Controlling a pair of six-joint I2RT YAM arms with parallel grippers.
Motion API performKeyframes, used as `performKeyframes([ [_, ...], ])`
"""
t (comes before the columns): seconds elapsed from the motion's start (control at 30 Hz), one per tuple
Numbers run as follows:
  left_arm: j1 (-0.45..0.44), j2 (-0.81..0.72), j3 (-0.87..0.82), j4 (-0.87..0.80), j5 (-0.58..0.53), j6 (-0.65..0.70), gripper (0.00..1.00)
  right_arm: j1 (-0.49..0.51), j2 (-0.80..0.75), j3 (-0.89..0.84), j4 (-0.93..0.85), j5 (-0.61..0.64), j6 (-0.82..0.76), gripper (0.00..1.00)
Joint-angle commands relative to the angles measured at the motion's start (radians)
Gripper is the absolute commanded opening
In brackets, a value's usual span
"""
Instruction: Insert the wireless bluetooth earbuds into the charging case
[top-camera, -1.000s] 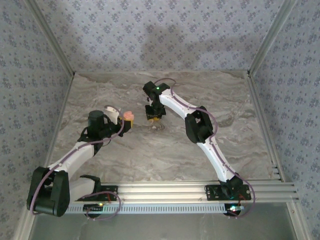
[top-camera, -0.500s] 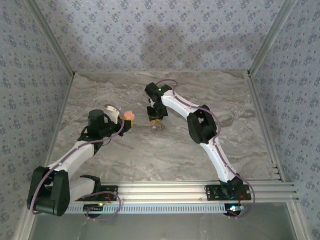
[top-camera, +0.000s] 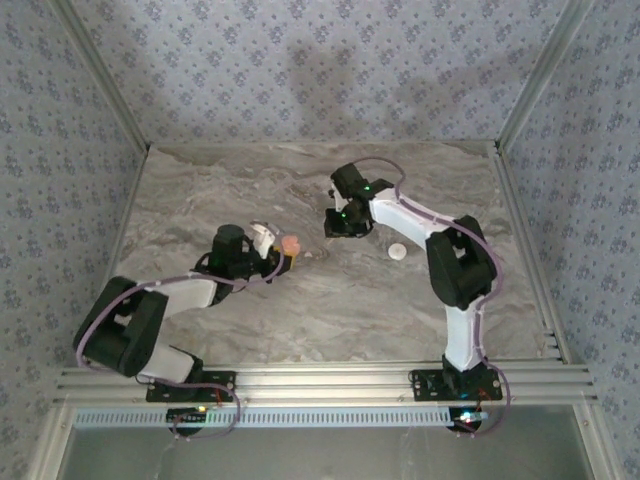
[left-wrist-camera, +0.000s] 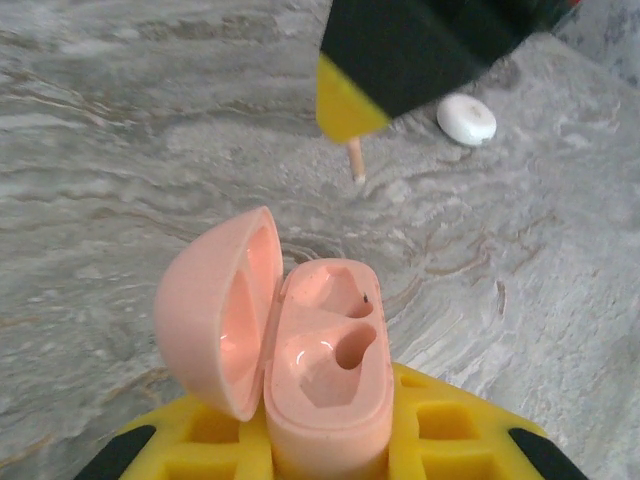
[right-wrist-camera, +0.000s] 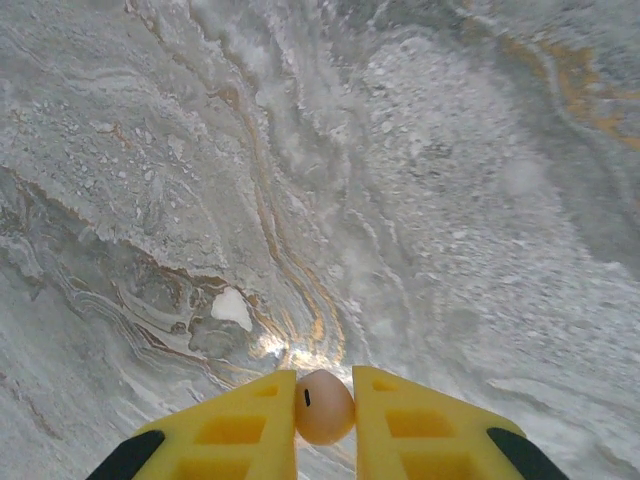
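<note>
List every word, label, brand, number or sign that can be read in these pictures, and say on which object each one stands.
There are none to read.
The open pink charging case, held in the left gripper, shows no lettering.
The earbud in the right gripper bears one small dark mark, not a letter.
The white round disc and the table carry no print.

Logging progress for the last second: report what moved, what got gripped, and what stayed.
The right gripper closed on an earbud and carried it off to the right. The left gripper shifted right too. Unchanged: it keeps holding the charging case.
</note>
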Motion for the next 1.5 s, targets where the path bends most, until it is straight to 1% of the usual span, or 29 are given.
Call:
performKeyframes([
  [0.0, -0.052, 0.076, 0.058, 0.144, -0.004, 0.05, 0.04, -0.004, -0.097, -0.095, 0.114, 0.035, -0.037, 0.19],
  [0.2, -0.11, 0.207, 0.129, 0.223, 0.011, 0.027, 0.04, -0.004, -0.232, -0.214, 0.211, 0.063, -0.05, 0.19],
  [0.3, -0.127, 0.242, 0.148, 0.253, 0.02, 0.019, 0.04, 0.001, -0.289, -0.257, 0.243, 0.075, -0.061, 0.19],
  [0.47, -0.143, 0.278, 0.192, 0.252, 0.044, 0.0, 0.04, 0.012, -0.36, -0.303, 0.286, 0.102, -0.092, 0.19],
  [0.5, -0.146, 0.283, 0.2, 0.257, 0.048, -0.006, 0.04, 0.015, -0.373, -0.343, 0.298, 0.106, -0.099, 0.19],
  [0.57, -0.152, 0.29, 0.212, 0.262, 0.053, -0.015, 0.04, 0.017, -0.39, -0.363, 0.319, 0.113, -0.105, 0.19],
  [0.73, -0.158, 0.297, 0.234, 0.269, 0.063, -0.049, 0.04, 0.04, -0.414, -0.391, 0.354, 0.127, -0.146, 0.19],
  [0.9, -0.16, 0.295, 0.246, 0.275, 0.086, -0.071, 0.03, 0.067, -0.442, -0.416, 0.383, 0.174, -0.2, 0.19],
  [1.03, -0.161, 0.287, 0.249, 0.263, 0.094, -0.065, 0.03, 0.07, -0.454, -0.416, 0.39, 0.185, -0.214, 0.19],
  [1.17, -0.166, 0.276, 0.255, 0.218, 0.089, -0.041, 0.03, 0.079, -0.465, -0.42, 0.409, 0.194, -0.221, 0.19],
  [1.47, -0.167, 0.265, 0.252, 0.248, 0.086, -0.07, 0.03, 0.101, -0.465, -0.42, 0.413, 0.223, -0.271, 0.19],
])
